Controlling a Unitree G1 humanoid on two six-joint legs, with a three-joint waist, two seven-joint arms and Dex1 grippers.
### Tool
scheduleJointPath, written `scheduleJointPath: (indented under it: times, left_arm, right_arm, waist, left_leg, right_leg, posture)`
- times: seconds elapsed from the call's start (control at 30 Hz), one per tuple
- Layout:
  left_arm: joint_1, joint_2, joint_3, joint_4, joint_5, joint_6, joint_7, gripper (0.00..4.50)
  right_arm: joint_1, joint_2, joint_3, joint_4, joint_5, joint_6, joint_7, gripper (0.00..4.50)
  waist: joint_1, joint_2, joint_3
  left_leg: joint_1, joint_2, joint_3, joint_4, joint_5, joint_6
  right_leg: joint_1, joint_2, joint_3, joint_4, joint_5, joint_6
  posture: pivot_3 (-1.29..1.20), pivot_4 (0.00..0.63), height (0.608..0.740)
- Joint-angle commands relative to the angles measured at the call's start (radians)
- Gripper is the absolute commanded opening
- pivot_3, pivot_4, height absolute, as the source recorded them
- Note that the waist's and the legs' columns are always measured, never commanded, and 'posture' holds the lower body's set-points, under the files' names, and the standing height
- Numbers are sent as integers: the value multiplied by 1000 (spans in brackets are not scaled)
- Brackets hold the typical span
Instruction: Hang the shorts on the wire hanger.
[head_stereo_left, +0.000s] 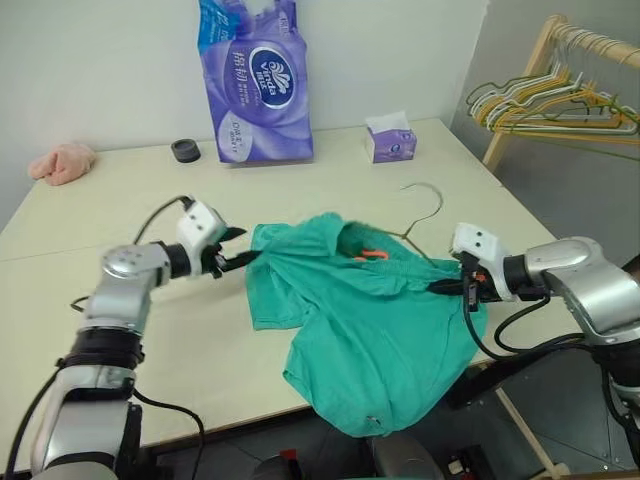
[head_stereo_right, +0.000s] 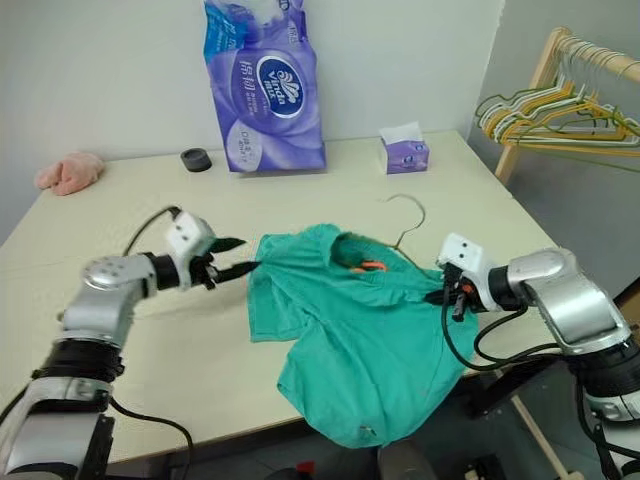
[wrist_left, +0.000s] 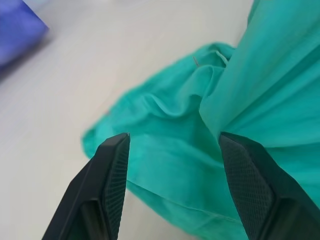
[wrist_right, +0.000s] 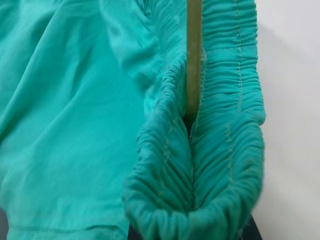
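Shorts (head_stereo_left: 370, 330) between spread left fingers (wrist_left: 112, 185), right fingers pinching waistband

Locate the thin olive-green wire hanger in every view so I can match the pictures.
Left eye view: thin olive-green wire hanger, hook above the teal-green fabric shorts.
Right eye view: hook right of centre.
Left wrist view: not visible.
Right wrist view: straight wire running into the gathered waistband.
Shared landmark: the shorts.
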Motion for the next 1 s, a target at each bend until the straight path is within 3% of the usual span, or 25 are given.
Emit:
scheduleJointPath:
  times: [0.03,0.2,0.37,0.5,0.73,1.0]
  left_arm:
    - [54,0,6,-269,-178,207,-73,2956]
    - [70,-6,-44,-525,-317,375,-111,2956]
    - [-21,-49,-87,-541,-337,407,-101,2956]
    - [-99,-116,-152,-526,-322,408,-104,2956]
    - [-148,-290,-288,-495,-204,285,-37,2956]
    - [-249,-463,-382,-375,14,98,132,2956]
  right_arm:
    - [52,7,-115,-34,35,41,-80,0]
    - [162,52,-205,-98,49,71,-203,0]
    - [207,70,-282,-171,81,264,-318,0]
    - [208,35,-426,-203,131,487,-353,0]
    - [325,15,-699,-280,139,610,-406,0]
    - [332,-26,-769,-257,90,624,-512,0]
  waist:
    - [2,0,0]
    - [1,0,0]
    - [-3,1,0]
    - [0,1,0]
    - [-8,1,0]
    - [-46,3,0]
  left_leg:
    - [0,0,0,0,0,0]
    - [0,0,-1,0,0,0]
    - [1,1,1,0,0,0]
    - [0,-1,1,0,0,0]
    - [1,0,2,0,0,0]
    - [3,0,5,-2,0,0]
  right_leg:
    - [0,0,0,0,0,0]
    - [0,1,0,0,0,0]
    - [0,4,2,1,-3,5]
    - [0,2,2,0,-3,4]
    - [1,4,4,-2,-3,6]
    - [2,6,7,-4,-4,6]
  posture:
    - [-271,63,740]
    - [-297,67,740]
    - [-322,71,740]
    - [-348,78,740]
    - [-384,89,740]
    - [-403,94,740]
